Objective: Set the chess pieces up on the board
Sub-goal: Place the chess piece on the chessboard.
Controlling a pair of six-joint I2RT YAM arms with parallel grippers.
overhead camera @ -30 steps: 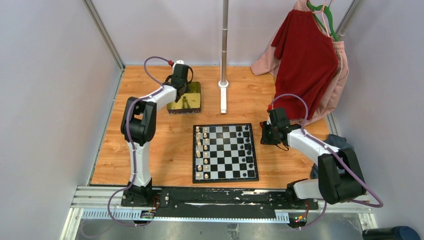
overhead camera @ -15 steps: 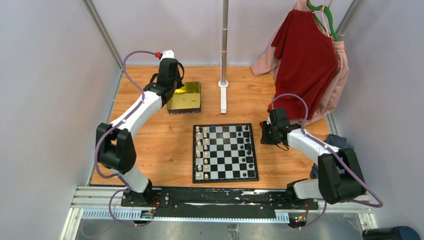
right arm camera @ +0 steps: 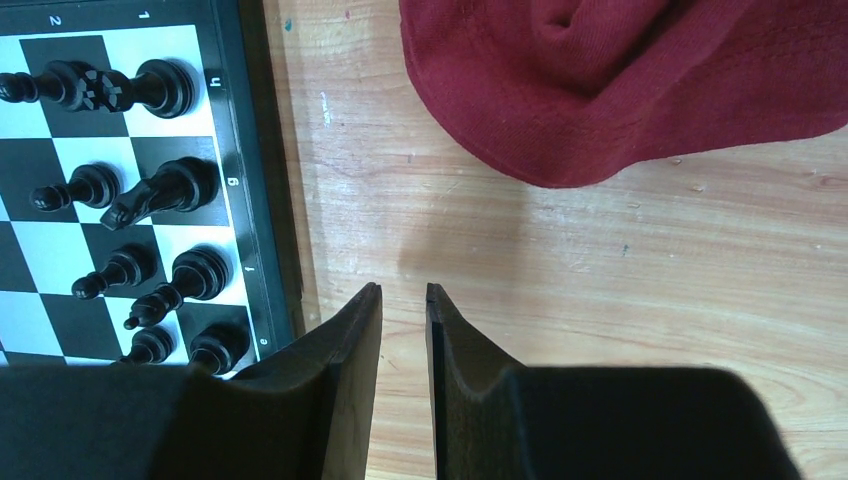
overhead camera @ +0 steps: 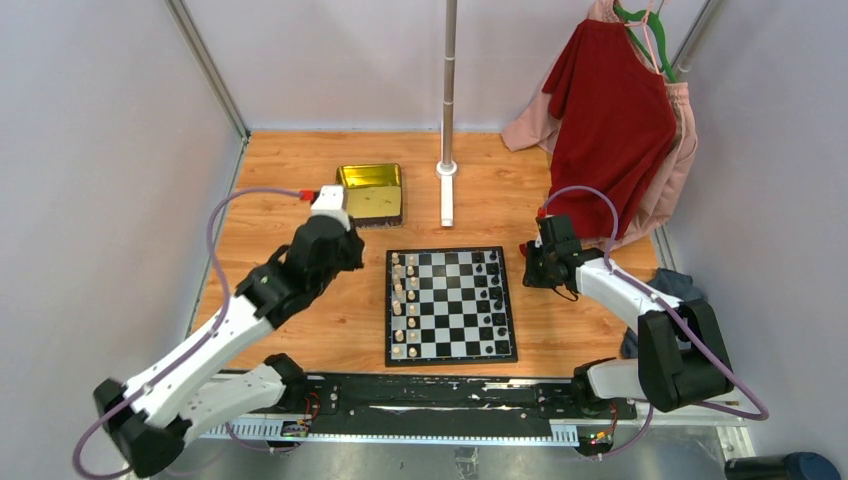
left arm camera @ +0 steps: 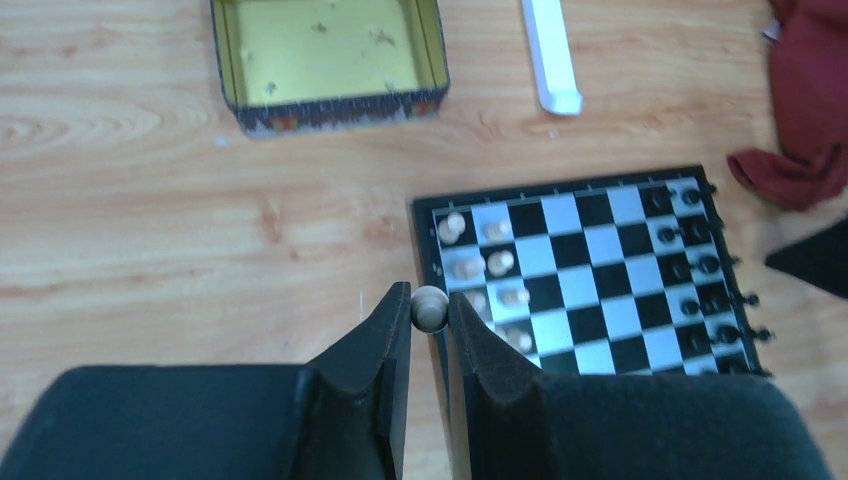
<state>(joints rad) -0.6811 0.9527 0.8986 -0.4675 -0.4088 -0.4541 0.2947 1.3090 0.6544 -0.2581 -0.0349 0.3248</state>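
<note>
The black-and-white board [overhead camera: 451, 304] lies at the table's middle, with cream pieces [overhead camera: 399, 300] along its left columns and black pieces [overhead camera: 496, 295] along its right columns. My left gripper [left arm camera: 429, 297] is shut on a cream chess piece [left arm camera: 430, 308] and holds it above the wood just left of the board's left edge [left arm camera: 421, 270]. In the top view the left gripper [overhead camera: 335, 250] hangs left of the board. My right gripper [right arm camera: 403, 293] is slightly open and empty over bare wood just right of the board's edge [right arm camera: 262, 180], near black pieces [right arm camera: 165, 190].
A gold open tin [overhead camera: 371, 192] stands behind the board; in the left wrist view the tin [left arm camera: 240, 100] shows only specks inside. A pole base [overhead camera: 446, 195] stands to its right. Red cloth [overhead camera: 615, 120] hangs at the back right and reaches the table [right arm camera: 620, 80].
My left arm has swung from the gold tin up and toward the front, to the left side of the board, carrying the cream piece. The right arm has not moved.
</note>
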